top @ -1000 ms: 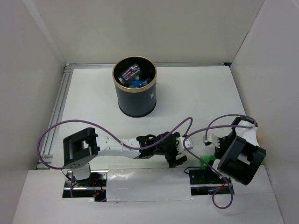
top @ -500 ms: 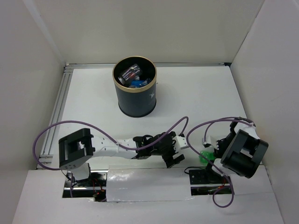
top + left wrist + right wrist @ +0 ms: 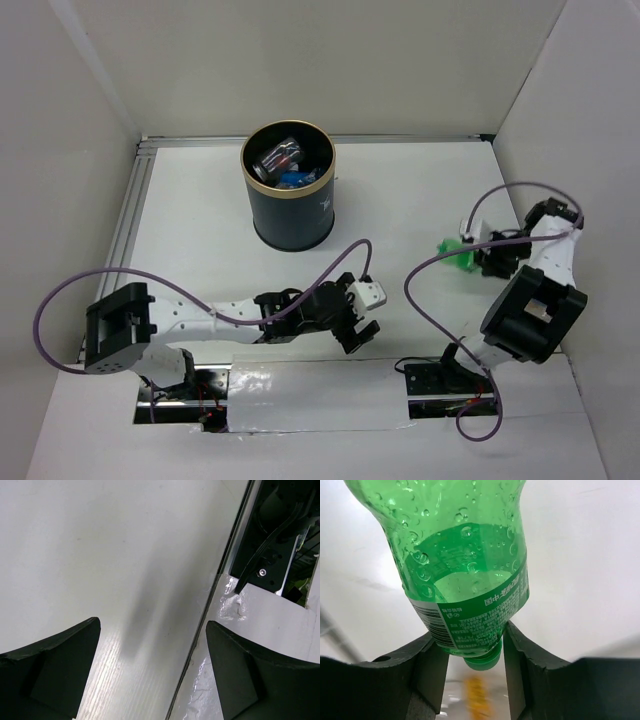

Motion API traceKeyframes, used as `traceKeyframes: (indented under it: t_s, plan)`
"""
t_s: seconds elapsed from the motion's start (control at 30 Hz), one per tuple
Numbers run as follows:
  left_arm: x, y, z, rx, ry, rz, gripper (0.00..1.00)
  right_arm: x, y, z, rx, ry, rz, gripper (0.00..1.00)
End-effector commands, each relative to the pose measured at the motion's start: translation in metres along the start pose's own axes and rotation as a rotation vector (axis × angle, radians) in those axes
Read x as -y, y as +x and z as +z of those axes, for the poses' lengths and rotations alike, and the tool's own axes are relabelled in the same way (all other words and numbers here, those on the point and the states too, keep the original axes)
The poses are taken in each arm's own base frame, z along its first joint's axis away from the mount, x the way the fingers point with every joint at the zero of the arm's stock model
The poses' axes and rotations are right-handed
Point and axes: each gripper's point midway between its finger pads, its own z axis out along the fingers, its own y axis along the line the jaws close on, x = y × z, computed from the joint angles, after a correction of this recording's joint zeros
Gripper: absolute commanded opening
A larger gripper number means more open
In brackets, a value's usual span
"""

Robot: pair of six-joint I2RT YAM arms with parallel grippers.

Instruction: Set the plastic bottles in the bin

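Blur swallows whatever lies behind the right gripper [image 3: 472, 636] in its wrist view. We make out only a pale surface and an orange-yellow smear [image 3: 476, 700] below its fingers [image 3: 427, 672]. The green bottle [image 3: 460, 555] runs out of frame at the top, so we cannot see its base. From overhead only a small green patch juts from the gripper's tip, and the wrist covers the rest.

The bottle is translucent green plastic beaded with droplets, wrapped in a printed green label with a barcode and closed by a green cap [image 3: 482, 661]. The black fingers are closed partway on it, pinching the label end just above the cap. Its long axis runs straight out from the gripper, cap toward the wrist and body pointing away.

The bin [image 3: 292, 218], a dark cylinder with a gold rim, stands well apart from that gripper. Its wall partly hides the crushed bottles [image 3: 280, 158] inside.

The left gripper [image 3: 152, 627] is spread wide and holds nothing. Beneath it lie the white table [image 3: 100, 555] and a glossy white sheet [image 3: 260, 615].
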Motion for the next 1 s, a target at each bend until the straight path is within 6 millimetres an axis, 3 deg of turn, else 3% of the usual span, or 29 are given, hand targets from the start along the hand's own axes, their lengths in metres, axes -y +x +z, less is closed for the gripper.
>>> traceKeyframes:
  t_s: [0.0, 0.1, 0.17, 0.2, 0.27, 0.33, 0.37, 0.43, 0.47, 0.5, 0.53, 0.57, 0.6, 0.67, 0.7, 0.73, 0.8, 0.87, 0.97]
  plan:
    - [-0.006, -0.012, -0.015, 0.061, -0.043, -0.043, 0.99, 0.036, -0.061, -0.041, 0.241, 0.168, 0.018, 0.05]
    - [-0.009, -0.011, -0.022, 0.071, -0.062, -0.064, 0.99, 0.069, -0.095, -0.074, 0.344, 0.277, -0.015, 0.05]
    - [-0.015, -0.005, -0.024, 0.067, -0.092, -0.076, 0.99, 0.097, -0.132, -0.100, 0.447, 0.376, -0.091, 0.05]
    - [-0.014, -0.009, -0.027, 0.079, -0.090, -0.086, 0.99, 0.104, -0.147, -0.106, 0.500, 0.386, -0.037, 0.05]
    - [-0.019, -0.013, -0.030, 0.097, -0.118, -0.100, 0.99, 0.126, -0.203, -0.135, 0.598, 0.498, -0.180, 0.05]
    - [-0.024, -0.016, -0.036, 0.118, -0.150, -0.131, 0.99, 0.131, -0.245, -0.151, 0.702, 0.523, -0.141, 0.07]
    - [-0.026, -0.019, -0.038, 0.130, -0.163, -0.144, 0.99, 0.126, -0.284, -0.153, 0.753, 0.516, -0.202, 0.07]
    - [-0.035, -0.018, -0.044, 0.138, -0.214, -0.172, 0.99, 0.128, -0.333, -0.166, 0.836, 0.539, -0.242, 0.07]
    - [-0.038, -0.020, -0.050, 0.155, -0.227, -0.185, 0.99, 0.118, -0.374, -0.173, 0.877, 0.528, -0.295, 0.07]
    - [-0.040, -0.013, -0.053, 0.146, -0.238, -0.192, 0.99, 0.123, -0.394, -0.166, 0.902, 0.509, -0.301, 0.07]
    - [-0.044, -0.013, -0.057, 0.157, -0.261, -0.195, 0.99, 0.119, -0.413, -0.163, 0.930, 0.476, -0.283, 0.07]
    - [-0.045, -0.016, -0.064, 0.174, -0.267, -0.223, 0.99, 0.107, -0.446, -0.166, 0.968, 0.468, -0.312, 0.08]
    - [-0.048, -0.010, -0.067, 0.168, -0.279, -0.232, 0.99, 0.104, -0.463, -0.165, 0.991, 0.458, -0.316, 0.08]
    - [-0.053, -0.004, -0.074, 0.169, -0.309, -0.261, 0.99, 0.105, -0.490, -0.141, 0.990, 0.417, -0.312, 0.08]
    - [-0.056, 0.002, -0.084, 0.179, -0.318, -0.282, 0.99, 0.085, -0.526, -0.130, 1.007, 0.364, -0.367, 0.09]
    - [-0.056, 0.002, -0.085, 0.179, -0.318, -0.283, 0.99, 0.089, -0.526, -0.116, 0.992, 0.346, -0.354, 0.09]
    - [-0.059, 0.011, -0.091, 0.179, -0.333, -0.310, 0.99, 0.081, -0.544, -0.099, 1.000, 0.307, -0.348, 0.12]
    - [-0.062, 0.010, -0.101, 0.207, -0.348, -0.334, 0.99, 0.082, -0.550, -0.062, 0.970, 0.240, -0.311, 0.16]
    - [-0.067, 0.013, -0.110, 0.224, -0.370, -0.347, 0.99, 0.087, -0.558, -0.034, 0.960, 0.208, -0.257, 0.24]
